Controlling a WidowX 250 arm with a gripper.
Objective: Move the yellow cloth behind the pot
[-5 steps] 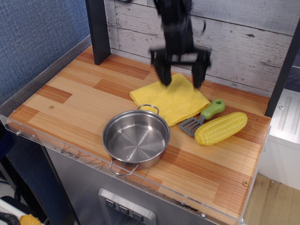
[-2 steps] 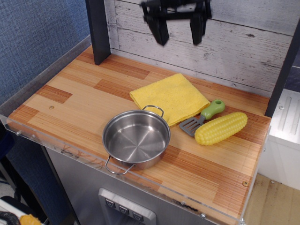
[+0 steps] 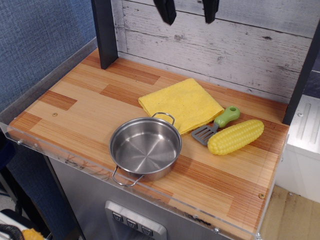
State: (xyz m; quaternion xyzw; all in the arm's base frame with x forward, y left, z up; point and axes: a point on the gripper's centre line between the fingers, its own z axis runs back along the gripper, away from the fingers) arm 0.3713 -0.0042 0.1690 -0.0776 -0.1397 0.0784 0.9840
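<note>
Flat on the wooden surface lies the yellow cloth, folded, directly behind the pot, its near edge touching or tucked by the pot's rear loop handle. Tool hangs high above the cloth at the top frame edge, well apart from it; only two dark fingertips show, spread wide, holding nothing. Green-handled spatula sits just right of the cloth, corn cob beside it. Versus 0.4 s ago: tool has risen further out of frame; cloth, pot, spatula, corn unchanged.
</note>
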